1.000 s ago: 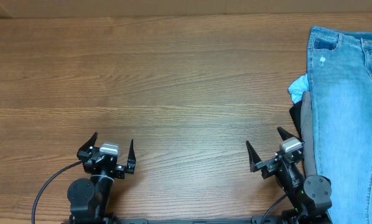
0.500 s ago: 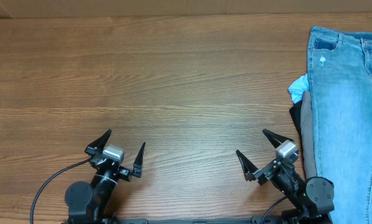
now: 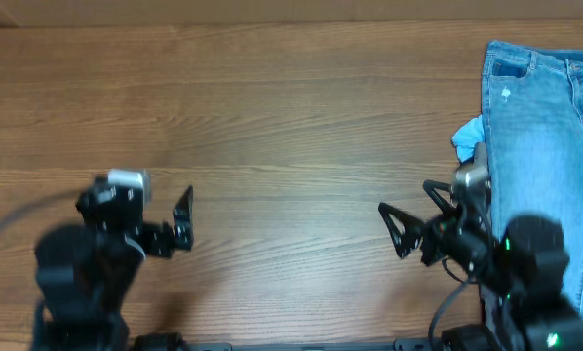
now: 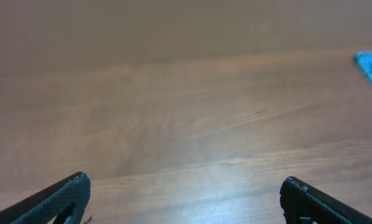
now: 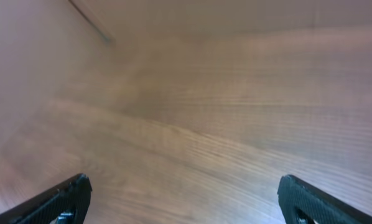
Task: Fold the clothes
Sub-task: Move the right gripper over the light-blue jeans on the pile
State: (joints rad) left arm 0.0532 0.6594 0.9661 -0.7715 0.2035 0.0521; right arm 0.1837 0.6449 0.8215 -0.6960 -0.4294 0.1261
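Denim jeans (image 3: 540, 127) just right of wide-spread right gripper (image 3: 405, 196), seemingly apart.

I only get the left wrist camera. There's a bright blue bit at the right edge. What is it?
Observer: It's a corner of the jeans, at the right side of the table.
Operator: Where's the other arm?
Observer: The right gripper hangs open over the table, just left of the jeans, touching nothing.
Operator: Are the jeans folded?
Observer: Not yet. They lie flat, with the waistband at the far end and the legs running back towards the robot.
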